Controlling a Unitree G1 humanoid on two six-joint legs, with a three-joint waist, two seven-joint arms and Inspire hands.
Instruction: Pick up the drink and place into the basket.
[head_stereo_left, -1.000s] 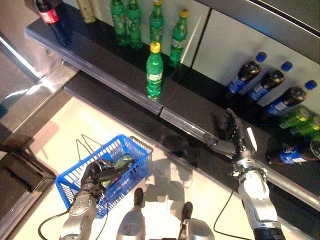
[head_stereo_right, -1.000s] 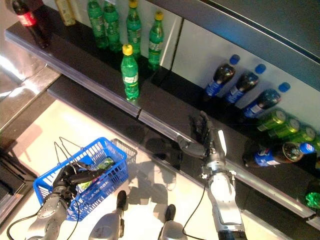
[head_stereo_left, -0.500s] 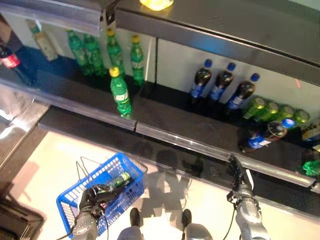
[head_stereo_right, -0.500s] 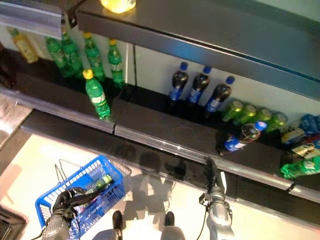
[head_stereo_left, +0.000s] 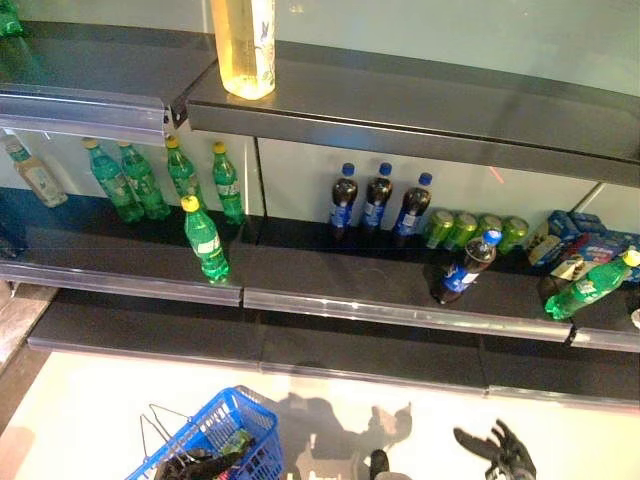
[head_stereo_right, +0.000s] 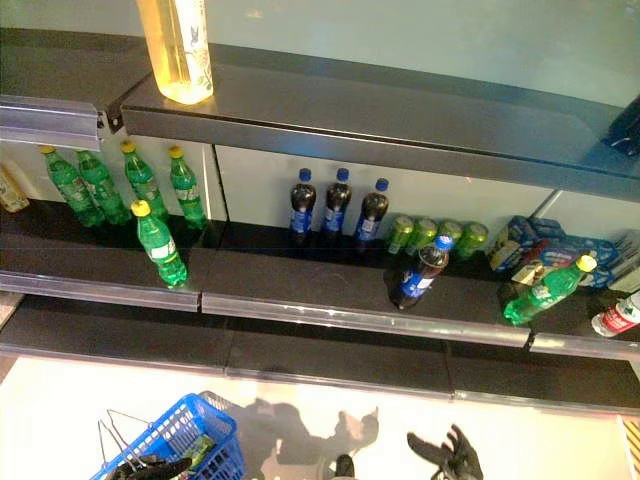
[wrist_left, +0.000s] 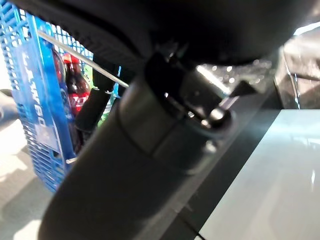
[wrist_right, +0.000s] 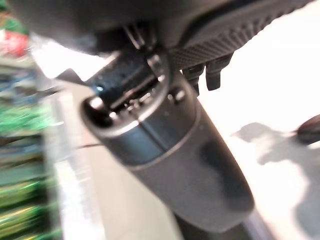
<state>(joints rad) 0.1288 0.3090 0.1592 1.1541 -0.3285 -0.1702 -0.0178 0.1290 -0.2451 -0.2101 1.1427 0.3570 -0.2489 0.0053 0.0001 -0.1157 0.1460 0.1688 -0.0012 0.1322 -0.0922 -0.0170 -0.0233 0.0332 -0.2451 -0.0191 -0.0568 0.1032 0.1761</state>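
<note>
Having pulled back off the shelf (head_stereo_left: 400, 300), right hand (head_stereo_right: 452, 457) hanging spread, empty; left hand (head_stereo_left: 185, 467) gripping basket (head_stereo_left: 225, 440); next drink (head_stereo_left: 460, 270) waiting.

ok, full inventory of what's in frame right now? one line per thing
Green bottles: five, yellow caps, middle shelf's left part.
Dark cola bottles: three upright with blue caps, middle shelf centre; a fourth upright nearer the edge.
Green cans: several, right of the colas.
Standing green bottle: one, far right.
Yellow bottle: one, top shelf.
Basket: one, blue, bottom left, drinks inside.
Left hand: at the basket.
Right hand: fingers spread, empty.
</note>
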